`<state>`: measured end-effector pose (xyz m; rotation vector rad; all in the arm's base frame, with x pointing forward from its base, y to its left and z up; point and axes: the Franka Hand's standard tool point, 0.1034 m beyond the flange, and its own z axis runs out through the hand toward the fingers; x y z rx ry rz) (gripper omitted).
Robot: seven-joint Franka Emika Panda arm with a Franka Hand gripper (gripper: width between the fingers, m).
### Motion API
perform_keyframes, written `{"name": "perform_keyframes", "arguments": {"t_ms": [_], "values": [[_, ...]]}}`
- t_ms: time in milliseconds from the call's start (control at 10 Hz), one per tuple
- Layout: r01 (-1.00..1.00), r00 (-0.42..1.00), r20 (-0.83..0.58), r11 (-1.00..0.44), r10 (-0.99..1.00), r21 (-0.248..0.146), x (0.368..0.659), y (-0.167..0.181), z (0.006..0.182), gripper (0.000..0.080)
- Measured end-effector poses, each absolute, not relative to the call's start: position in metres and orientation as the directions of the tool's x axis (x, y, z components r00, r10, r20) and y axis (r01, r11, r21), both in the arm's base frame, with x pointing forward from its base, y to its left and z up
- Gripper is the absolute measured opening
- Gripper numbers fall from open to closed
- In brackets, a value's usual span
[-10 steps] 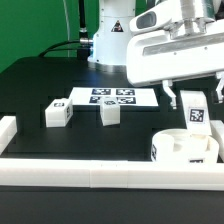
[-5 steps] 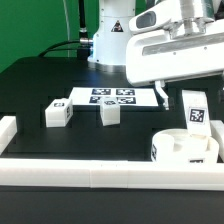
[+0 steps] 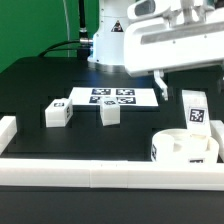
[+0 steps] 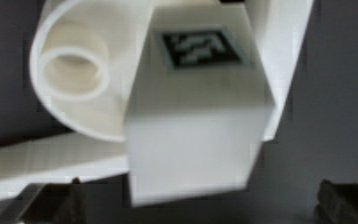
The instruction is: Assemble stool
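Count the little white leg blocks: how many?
3. Two small white plastic blocky legs lie apart on the black table; a third leg stands upright on the thick round white plastic seat. Others may be hidden.

Seat (image 3: 183,148) sits front-right in the ext. view, just behind the front rail (image 3: 90,172). Upright leg (image 3: 193,110) stands on it. Over to the left, on the table (image 3: 40,80): left leg (image 3: 57,113), then middle leg (image 3: 110,112) to its right, apart. Marker board (image 3: 112,97) lies flat just behind 'em. Side rail (image 3: 8,130) at far left.
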<state>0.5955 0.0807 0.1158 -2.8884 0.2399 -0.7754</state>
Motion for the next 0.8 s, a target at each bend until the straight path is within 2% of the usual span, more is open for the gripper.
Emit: {"name": "perform_keyframes", "arguments": {"t_ms": [200, 500, 700, 800], "values": [[-0.114, 0.853, 0.487, -0.978, -0.187, -0.176, 0.598, 0.077, 0.126, 0.0649], [-0.114, 0.870, 0.456, -0.977, -0.185, -0.178, 0.597, 0.079, 0.123, 0.0649], [-0.118, 0.928, 0.329, -0.976, -0.173, -0.181, 0.591, 0.080, 0.114, 0.0649], [-0.118, 0.965, 0.208, -0.975, -0.157, -0.187, 0.590, 0.077, 0.115, 0.0649]]}}
